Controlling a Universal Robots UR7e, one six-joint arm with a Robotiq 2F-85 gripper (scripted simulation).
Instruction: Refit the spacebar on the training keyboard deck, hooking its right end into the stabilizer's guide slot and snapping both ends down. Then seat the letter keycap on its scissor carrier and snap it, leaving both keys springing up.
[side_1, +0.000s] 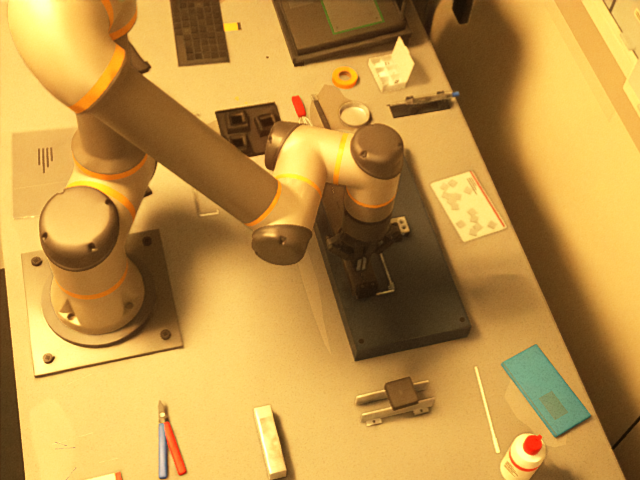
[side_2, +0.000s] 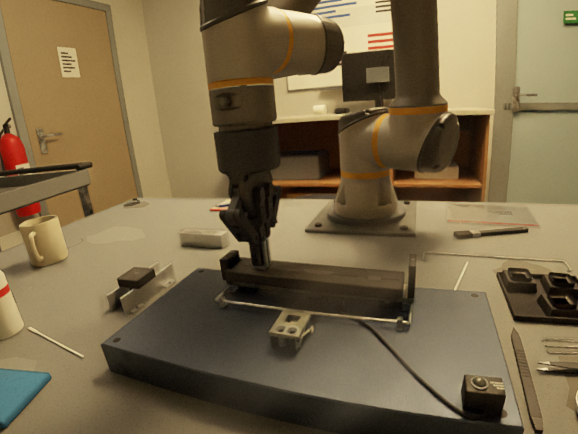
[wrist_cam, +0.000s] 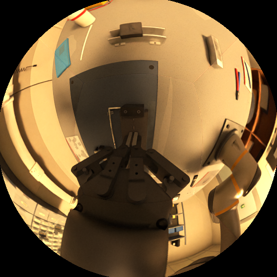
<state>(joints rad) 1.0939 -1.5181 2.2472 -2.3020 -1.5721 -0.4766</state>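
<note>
My gripper (side_2: 260, 260) points straight down with its fingers closed and empty, the tips resting on top of the spacebar (side_2: 315, 279) near its left end as the second side camera sees it. The spacebar is a long dark bar lying along the dark blue keyboard deck (side_2: 310, 345). A wire stabilizer (side_2: 315, 312) runs under and in front of it. The scissor carrier (side_2: 290, 329), a small grey piece, sits bare on the deck in front of the bar. The letter keycap (side_1: 401, 391) rests on a small metal stand off the deck. In the wrist camera my fingers (wrist_cam: 133, 137) hide some of the bar.
A black parts tray (side_2: 542, 295) sits right of the deck. A cable runs to a small black button box (side_2: 482, 395) on the deck's near corner. A mug (side_2: 44, 240), a white block (side_2: 204, 238), a glue bottle (side_1: 522, 457), a blue cloth (side_1: 545, 390) and hand tools lie around.
</note>
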